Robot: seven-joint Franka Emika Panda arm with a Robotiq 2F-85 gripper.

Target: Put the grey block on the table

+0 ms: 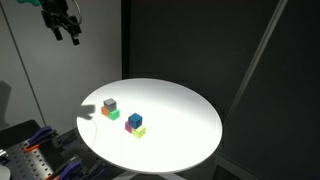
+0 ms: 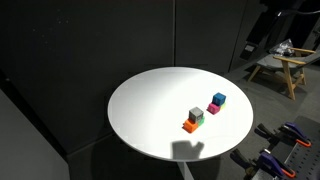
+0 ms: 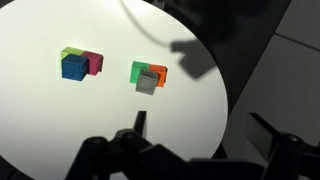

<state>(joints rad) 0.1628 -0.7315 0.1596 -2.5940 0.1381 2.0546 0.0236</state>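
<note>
The claw [image 1: 67, 36] hangs high at the left, fingers apart, well above the round white desk [image 1: 180, 125]. The grey block [image 1: 110, 103] rests atop an orange block [image 1: 104, 111] and a green block [image 1: 115, 114]. Right of it, a blue cube [image 1: 134, 119] tops another cluster. Black walls surround.

A blue cube [image 3: 73, 69] has a pink cube [image 3: 94, 63] at its three o'clock; a green cube [image 3: 136, 70] sits beside an orange cube [image 3: 162, 72].

We found the round white table [image 1: 185, 105] carrying two well-separated cube clusters: orange cube [image 1: 104, 112] touching green cube [image 1: 115, 114]; magenta cube [image 3: 94, 64] touching yellow-green cube [image 1: 139, 131].
</note>
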